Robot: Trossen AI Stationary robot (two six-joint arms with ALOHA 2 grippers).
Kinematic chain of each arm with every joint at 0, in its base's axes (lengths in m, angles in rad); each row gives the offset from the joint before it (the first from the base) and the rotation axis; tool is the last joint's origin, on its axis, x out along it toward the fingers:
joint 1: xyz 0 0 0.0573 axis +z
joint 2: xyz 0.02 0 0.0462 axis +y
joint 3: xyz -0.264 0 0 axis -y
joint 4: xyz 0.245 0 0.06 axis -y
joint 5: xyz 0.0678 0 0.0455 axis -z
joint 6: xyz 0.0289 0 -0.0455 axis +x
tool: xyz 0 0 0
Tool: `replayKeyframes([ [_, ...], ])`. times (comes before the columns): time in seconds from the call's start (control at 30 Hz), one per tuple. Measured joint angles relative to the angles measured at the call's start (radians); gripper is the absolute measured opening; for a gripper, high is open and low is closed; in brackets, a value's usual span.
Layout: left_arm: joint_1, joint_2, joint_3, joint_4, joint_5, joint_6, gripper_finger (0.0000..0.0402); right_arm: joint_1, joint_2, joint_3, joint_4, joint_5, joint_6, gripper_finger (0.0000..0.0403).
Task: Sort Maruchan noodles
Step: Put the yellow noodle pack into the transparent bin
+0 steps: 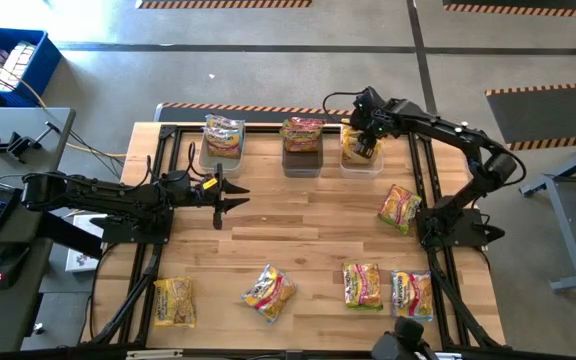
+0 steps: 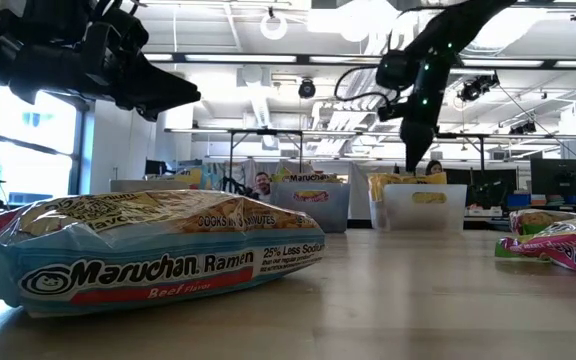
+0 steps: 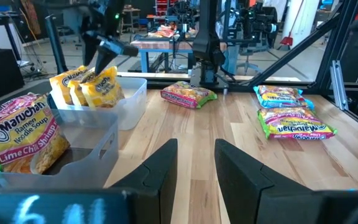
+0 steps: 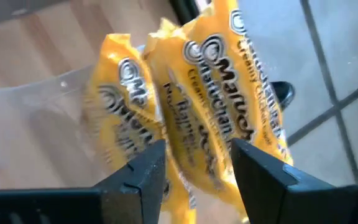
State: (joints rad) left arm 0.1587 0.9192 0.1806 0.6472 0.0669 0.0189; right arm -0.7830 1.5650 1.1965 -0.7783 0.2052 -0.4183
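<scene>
Three tubs stand along the table's far edge, each with Maruchan noodle packets standing in it: a clear left one (image 1: pixel 208 160), a dark middle one (image 1: pixel 302 163) and a clear right one (image 1: pixel 360 167). My right gripper (image 4: pixel 197 152) is open. It slants down over the right tub, its fingers on either side of the top of an upright yellow packet (image 4: pixel 219 118). A second yellow packet (image 4: pixel 126 93) stands beside the first. My left gripper (image 1: pixel 236 196) waits open and level at mid-left, holding nothing. Several more packets lie flat on the table, such as one at the right (image 1: pixel 400 208). My right gripper comes from above, slanting down, with its fingers (image 4: pixel 145 165) on both sides of the yellow packet's upper end (image 4: pixel 197 134). I cannot tell whether they touch it. The packet stands upright in the right tub.
Loose packets lie along the near edge, at the left (image 1: pixel 173 300), in the middle (image 1: pixel 268 292) and two at the right (image 1: pixel 363 285) (image 1: pixel 411 293). Bare wood (image 1: pixel 308 225) lies between the tubs and these packets. A person sits in the room behind the table (image 2: pixel 260 183).
</scene>
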Motion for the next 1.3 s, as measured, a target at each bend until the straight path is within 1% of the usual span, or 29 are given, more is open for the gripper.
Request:
replayKeyframes([
  [0.03, 0.000, 0.000, 0.000, 0.000, 0.000, 0.000, 0.0099, 0.000, -0.012, 0.000, -0.014, -0.018, 0.000, 0.0163],
  [0.1, 0.000, 0.000, 0.000, 0.000, 0.000, 0.000, 0.0099, -0.001, -0.025, 0.000, -0.064, -0.097, 0.004, 0.0160],
  [0.17, 0.000, 0.000, 0.000, 0.000, 0.000, 0.000, 0.0099, 0.000, -0.023, 0.000, -0.101, -0.189, 0.028, 0.0148],
  [0.2, 0.000, 0.000, 0.000, 0.000, 0.000, 0.000, 0.0099, 0.000, -0.019, 0.000, -0.113, -0.218, 0.039, 0.0138],
  [0.3, 0.000, 0.000, 0.000, 0.000, -0.002, 0.001, 0.0099, 0.005, 0.010, -0.001, -0.120, -0.255, 0.043, 0.0095],
  [0.43, 0.000, 0.000, 0.000, 0.000, -0.002, -0.003, 0.0099, 0.005, 0.062, -0.001, -0.114, -0.267, 0.040, 0.0020],
  [0.47, 0.000, 0.000, 0.000, -0.002, -0.002, -0.007, 0.0099, 0.005, 0.078, -0.001, -0.114, -0.267, 0.037, 0.0011],
  [0.5, 0.000, 0.000, 0.000, -0.006, -0.002, -0.008, 0.0099, 0.005, 0.091, -0.001, -0.114, -0.266, 0.035, 0.0007],
  [0.67, 0.000, 0.000, 0.000, -0.016, -0.002, -0.008, 0.0099, 0.005, 0.160, -0.001, -0.111, -0.261, 0.043, 0.0019],
  [0.87, 0.000, 0.000, 0.000, -0.021, -0.002, -0.008, 0.0099, 0.005, 0.201, -0.001, -0.072, -0.186, 0.043, 0.0002],
  [1.0, 0.000, 0.000, 0.000, -0.022, -0.002, -0.008, 0.0099, 0.006, 0.189, -0.001, -0.061, -0.170, 0.043, 0.0001],
  [1.2, 0.000, 0.000, 0.000, -0.022, -0.003, 0.001, 0.0099, 0.004, 0.127, -0.001, -0.054, -0.155, 0.064, 0.0002],
  [1.23, 0.000, 0.000, 0.000, -0.022, -0.003, 0.001, 0.0099, 0.004, 0.116, -0.001, -0.055, -0.164, 0.075, 0.0002],
  [1.3, 0.000, 0.000, 0.000, -0.022, -0.003, 0.000, 0.0099, 0.004, 0.103, -0.001, -0.085, -0.223, 0.078, 0.0002],
])
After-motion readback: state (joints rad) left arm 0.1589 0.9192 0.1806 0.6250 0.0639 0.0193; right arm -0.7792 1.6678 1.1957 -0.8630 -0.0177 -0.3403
